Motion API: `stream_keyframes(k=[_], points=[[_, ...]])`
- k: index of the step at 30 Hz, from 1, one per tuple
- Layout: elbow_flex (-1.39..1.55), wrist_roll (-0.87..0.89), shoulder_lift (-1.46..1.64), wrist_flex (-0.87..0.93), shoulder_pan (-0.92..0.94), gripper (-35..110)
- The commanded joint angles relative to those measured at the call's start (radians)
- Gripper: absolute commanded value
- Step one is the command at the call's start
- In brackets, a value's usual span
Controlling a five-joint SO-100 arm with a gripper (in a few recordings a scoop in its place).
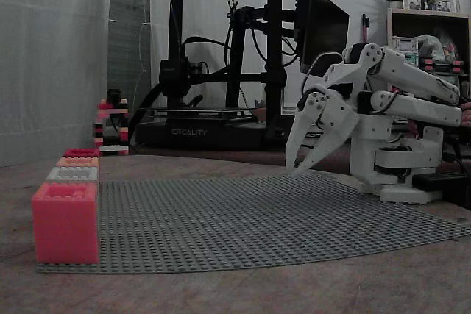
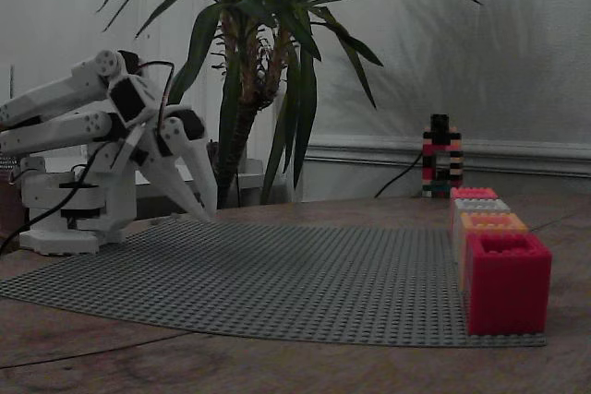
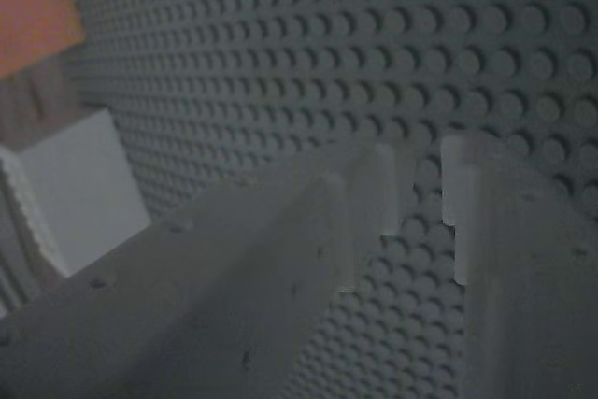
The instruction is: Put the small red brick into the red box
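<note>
The small red brick is out of view. Several open studded boxes stand in a row along one edge of the grey baseplate [image 1: 243, 215]. The nearest is a red box [image 1: 65, 222] [image 2: 506, 283], and another red box [image 1: 81, 152] [image 2: 473, 193] stands at the far end. My white gripper [image 1: 293, 169] [image 2: 205, 216] hangs just above the opposite side of the plate, far from the boxes. In the wrist view the gripper [image 3: 425, 193] points down at the studs, its fingers almost together with nothing between them.
Between the red boxes sit a white box [image 1: 72, 174] [image 3: 75, 184] and an orange box [image 1: 77, 161] [image 2: 491, 221]. A stack of mixed-colour bricks [image 1: 110, 126] [image 2: 441, 156] stands beyond the row. A 3D printer [image 1: 221, 71] and a potted plant [image 2: 268, 71] stand behind the table.
</note>
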Motion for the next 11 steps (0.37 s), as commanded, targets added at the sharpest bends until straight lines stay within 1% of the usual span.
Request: stream_keyframes(k=[1,11], points=[[-0.017,0.017,0.014,0.035,0.005,0],[-0.017,0.018,0.014,0.035,0.005,1]])
